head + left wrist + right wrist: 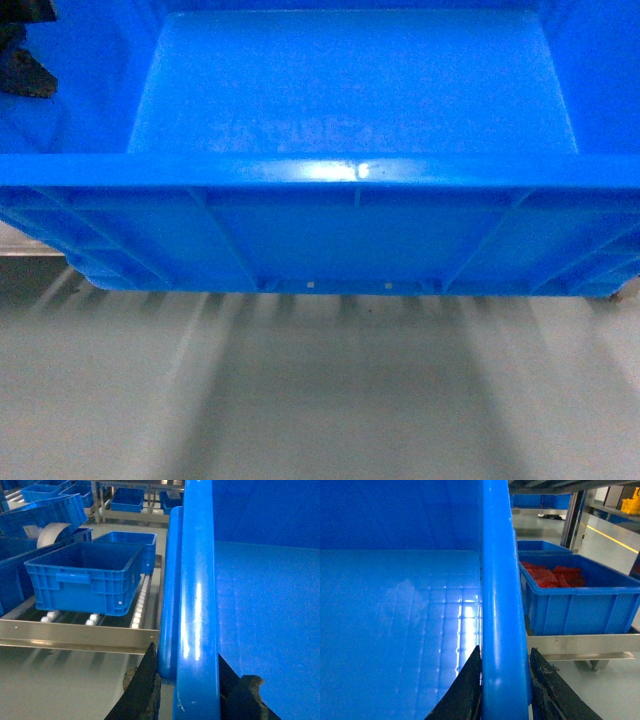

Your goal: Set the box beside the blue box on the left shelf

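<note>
The box [350, 230], a large bright-blue crate, fills the upper half of the head view, held above the grey floor. Its left rim [197, 605] sits between the black fingers of my left gripper [187, 680], which is shut on it. My right gripper [505, 680] is shut on the right rim [500, 580]. The left shelf [75, 637] with white rollers and a steel front lip lies left of the held box. On it stands a blue box [85, 577], a short gap from the held rim. The box's grid-textured floor [395, 620] holds nothing.
A second blue crate [130, 542] stands behind the one on the rollers, and more crates [45, 512] are stacked at the far left. To the right, a blue crate of red parts [575, 595] rests behind a steel lip [580, 644]. Grey floor [320, 400] lies below.
</note>
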`<state>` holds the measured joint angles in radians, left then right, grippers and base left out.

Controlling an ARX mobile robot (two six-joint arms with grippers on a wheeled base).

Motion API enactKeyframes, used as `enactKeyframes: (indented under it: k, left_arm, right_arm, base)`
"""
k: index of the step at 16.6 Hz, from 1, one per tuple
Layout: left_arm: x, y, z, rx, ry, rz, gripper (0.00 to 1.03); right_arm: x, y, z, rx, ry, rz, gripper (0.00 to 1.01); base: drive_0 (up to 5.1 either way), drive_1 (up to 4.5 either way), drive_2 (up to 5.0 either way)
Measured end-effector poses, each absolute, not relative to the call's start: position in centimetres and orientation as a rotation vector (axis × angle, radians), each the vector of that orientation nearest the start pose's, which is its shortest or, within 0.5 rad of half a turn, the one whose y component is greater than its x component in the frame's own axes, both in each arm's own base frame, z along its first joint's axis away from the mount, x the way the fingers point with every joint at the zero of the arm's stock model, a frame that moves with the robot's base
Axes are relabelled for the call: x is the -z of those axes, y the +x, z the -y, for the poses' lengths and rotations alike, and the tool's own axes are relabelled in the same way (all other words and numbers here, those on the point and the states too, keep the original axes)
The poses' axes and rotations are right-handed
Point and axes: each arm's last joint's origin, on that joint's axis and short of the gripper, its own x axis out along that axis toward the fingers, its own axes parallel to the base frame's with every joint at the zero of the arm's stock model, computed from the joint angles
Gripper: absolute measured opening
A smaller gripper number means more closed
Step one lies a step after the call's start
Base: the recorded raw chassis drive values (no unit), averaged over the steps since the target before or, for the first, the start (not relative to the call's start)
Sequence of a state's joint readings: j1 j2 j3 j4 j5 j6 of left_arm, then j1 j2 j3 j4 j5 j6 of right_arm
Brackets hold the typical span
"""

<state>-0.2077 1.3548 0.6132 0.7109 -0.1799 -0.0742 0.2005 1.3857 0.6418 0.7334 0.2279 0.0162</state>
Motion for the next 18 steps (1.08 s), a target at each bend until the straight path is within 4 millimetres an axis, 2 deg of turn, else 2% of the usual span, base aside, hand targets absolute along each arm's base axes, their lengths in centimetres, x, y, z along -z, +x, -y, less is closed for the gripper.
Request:
enactKeyframes:
  k: [18]
  left_arm:
    - [-23.69, 27.58, 5.28, 0.026, -0.068, -0.033, 0.17]
  right_arm:
    - [-23.98, 28.38, -5.1, 0.028, 0.013, -0.013, 0.2]
  base:
    - [-5.0, 2.5, 2.5]
